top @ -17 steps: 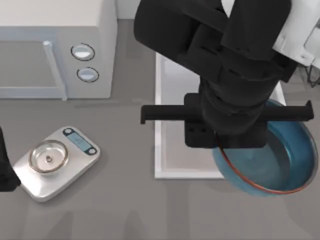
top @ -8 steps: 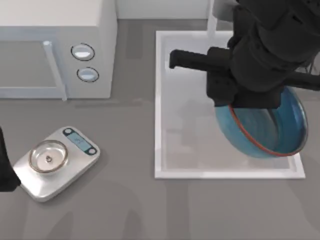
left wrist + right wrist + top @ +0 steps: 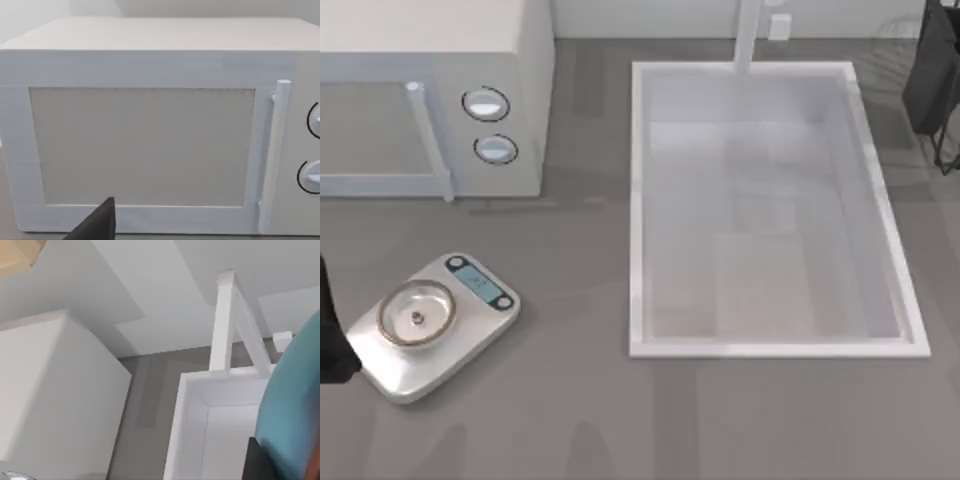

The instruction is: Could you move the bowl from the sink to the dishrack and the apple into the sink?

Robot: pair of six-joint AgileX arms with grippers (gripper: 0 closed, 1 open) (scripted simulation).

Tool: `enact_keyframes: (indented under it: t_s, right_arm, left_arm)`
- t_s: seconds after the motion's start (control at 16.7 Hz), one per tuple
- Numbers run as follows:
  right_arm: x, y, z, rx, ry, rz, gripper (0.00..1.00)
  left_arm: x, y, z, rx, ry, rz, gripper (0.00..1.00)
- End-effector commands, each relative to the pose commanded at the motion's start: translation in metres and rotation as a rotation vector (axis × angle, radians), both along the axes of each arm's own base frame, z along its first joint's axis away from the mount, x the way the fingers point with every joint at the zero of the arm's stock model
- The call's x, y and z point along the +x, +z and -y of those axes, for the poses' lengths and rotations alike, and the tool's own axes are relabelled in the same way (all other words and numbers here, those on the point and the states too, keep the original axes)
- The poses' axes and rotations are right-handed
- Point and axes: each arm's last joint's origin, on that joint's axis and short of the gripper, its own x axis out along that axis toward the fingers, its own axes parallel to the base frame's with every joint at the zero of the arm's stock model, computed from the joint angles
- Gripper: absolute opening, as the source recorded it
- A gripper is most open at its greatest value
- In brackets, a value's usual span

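Right wrist view: bowl (image 3: pixel 292 410) against end effector.

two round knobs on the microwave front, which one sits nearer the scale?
The lower knob: in the top view it lies below the upper knob, toward the kitchen scale at the table's left front.

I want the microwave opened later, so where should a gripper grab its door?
Grip the upright bar handle beside the dials, coming from the front with a finger on each side; it is slim and stands off the door.
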Motion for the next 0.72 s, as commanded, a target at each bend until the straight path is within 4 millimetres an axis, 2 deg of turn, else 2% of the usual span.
enact_keyframes:
  t_s: [0.18, 0.36, 0.54, 0.72]
  right_arm:
    - [0.001, 0.012, 0.075, -0.119, -0.124, 0.286, 0.00]
    - [-0.010, 0.017, 0.130, -0.277, -0.234, 0.457, 0.00]
    - [-0.020, 0.018, 0.157, -0.382, -0.293, 0.527, 0.00]
    - [-0.022, 0.017, 0.160, -0.397, -0.301, 0.534, 0.00]
  left_arm:
    - [0.000, 0.000, 0.000, 0.000, 0.000, 0.000, 1.00]
    - [0.000, 0.000, 0.000, 0.000, 0.000, 0.000, 1.00]
    - [0.000, 0.000, 0.000, 0.000, 0.000, 0.000, 1.00]
    - [0.000, 0.000, 0.000, 0.000, 0.000, 0.000, 1.00]
